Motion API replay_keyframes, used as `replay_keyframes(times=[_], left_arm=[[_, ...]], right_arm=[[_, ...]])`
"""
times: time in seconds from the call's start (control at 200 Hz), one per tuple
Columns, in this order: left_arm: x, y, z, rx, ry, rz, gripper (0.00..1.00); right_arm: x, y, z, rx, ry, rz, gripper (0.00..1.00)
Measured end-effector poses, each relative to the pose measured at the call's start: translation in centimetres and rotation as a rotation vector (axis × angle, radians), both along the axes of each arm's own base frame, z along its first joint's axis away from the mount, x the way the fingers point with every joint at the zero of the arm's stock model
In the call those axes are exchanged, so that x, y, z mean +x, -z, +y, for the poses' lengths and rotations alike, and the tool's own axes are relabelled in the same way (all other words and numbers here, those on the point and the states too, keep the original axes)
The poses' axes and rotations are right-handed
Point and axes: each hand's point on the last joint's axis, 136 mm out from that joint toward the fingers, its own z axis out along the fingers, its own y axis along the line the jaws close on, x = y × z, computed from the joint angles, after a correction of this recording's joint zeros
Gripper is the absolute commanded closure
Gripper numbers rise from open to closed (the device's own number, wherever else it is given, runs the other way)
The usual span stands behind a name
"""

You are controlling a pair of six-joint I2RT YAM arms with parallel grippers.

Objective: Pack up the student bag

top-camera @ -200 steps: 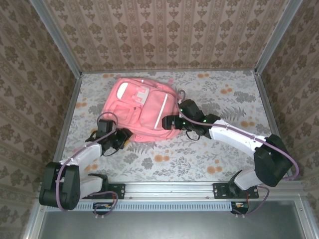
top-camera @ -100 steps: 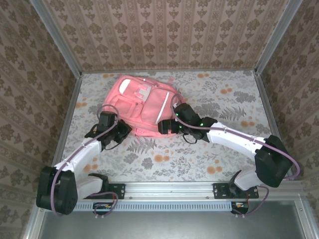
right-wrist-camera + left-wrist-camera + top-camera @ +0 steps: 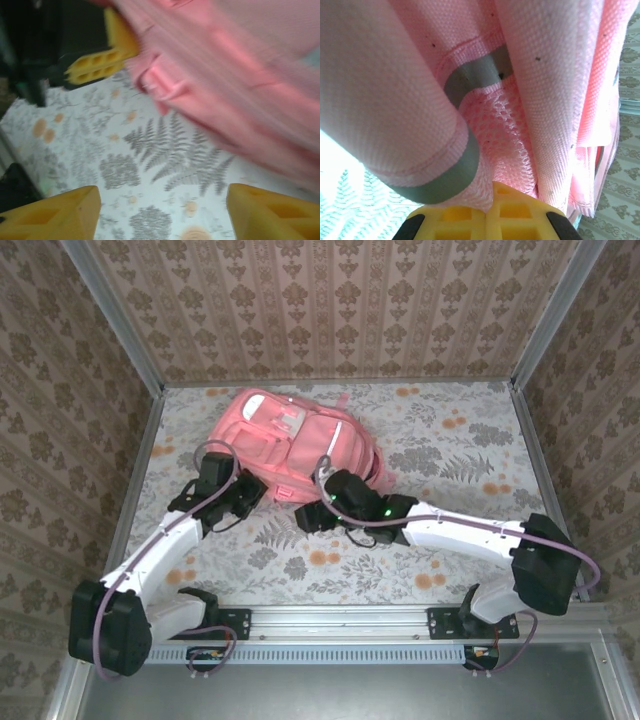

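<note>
Top: student bag (image 3: 300,440) lies upper centre-left of frame on floral table (image 3: 450,440). L gripper (image 3: 245,492) at bag's lower-left edge, R gripper (image 3: 308,517) just below its bottom edge.
L wrist: jaws pinched on pink bag fabric.
R wrist: yellow fingers (image 3: 55,212) wide apart, nothing btwn; bag upper right.

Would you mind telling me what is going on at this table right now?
Two robot arms are working on a pink backpack lying on the flower-patterned table. The left gripper is shut on a fold of the backpack's fabric at its near left edge. The right gripper is open and holds nothing, well above the table beside the backpack's near edge.
</note>
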Motion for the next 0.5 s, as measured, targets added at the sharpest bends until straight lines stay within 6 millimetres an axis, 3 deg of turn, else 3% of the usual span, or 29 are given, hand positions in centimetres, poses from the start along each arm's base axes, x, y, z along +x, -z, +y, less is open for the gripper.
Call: replay_keyframes(times=[0.16,0.295,0.5], left_arm=[[-0.2,0.3,-0.2,0.005,-0.001,0.024,1.0],[-0.4,0.5,-0.1,0.008,-0.005,0.034,1.0],[-0.4,0.4,-0.1,0.004,-0.009,0.037,1.0]], right_arm=[[-1.6,3.7,3.1,-0.061,-0.052,0.012,0.48],[-0.8,6.8,4.1,-0.135,-0.023,0.0,0.49],[1.6,7.2,5.5,-0.165,0.041,-0.087,0.54]])
